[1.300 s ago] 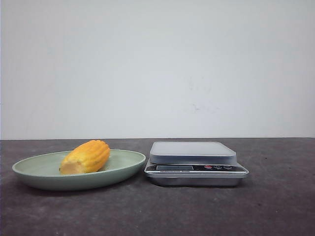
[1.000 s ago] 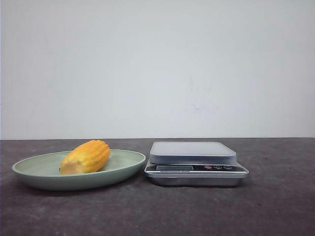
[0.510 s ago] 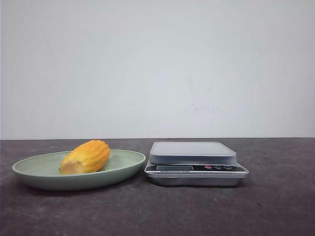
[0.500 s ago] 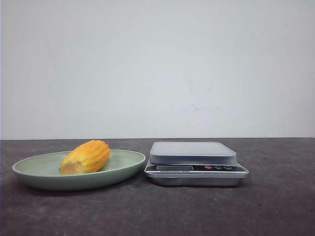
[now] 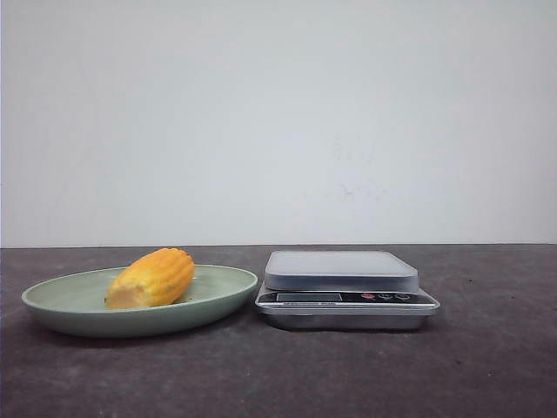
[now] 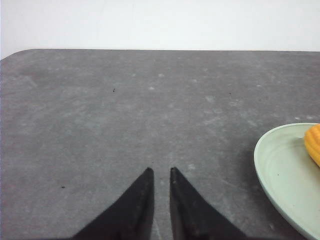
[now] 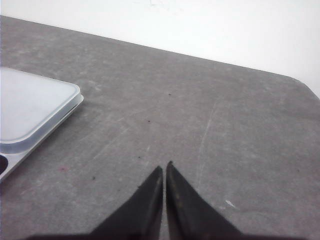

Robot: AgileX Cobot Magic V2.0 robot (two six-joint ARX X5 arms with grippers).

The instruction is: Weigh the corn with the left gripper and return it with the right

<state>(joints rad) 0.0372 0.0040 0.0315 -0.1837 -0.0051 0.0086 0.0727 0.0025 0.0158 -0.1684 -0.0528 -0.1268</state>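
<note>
Corn (image 5: 151,278) lies in the green plate (image 5: 61,315), just left of the scale (image 5: 346,289). Left end effector (image 6: 159,176), tips nearly closed w/ a narrow gap, holds nothing & is the nearer arm; right end effector (image 7: 164,170) closed, empty, beyond the scale. Long axis slants: pale cut end toward cam-left, rounded tip back toward the scale.
</note>
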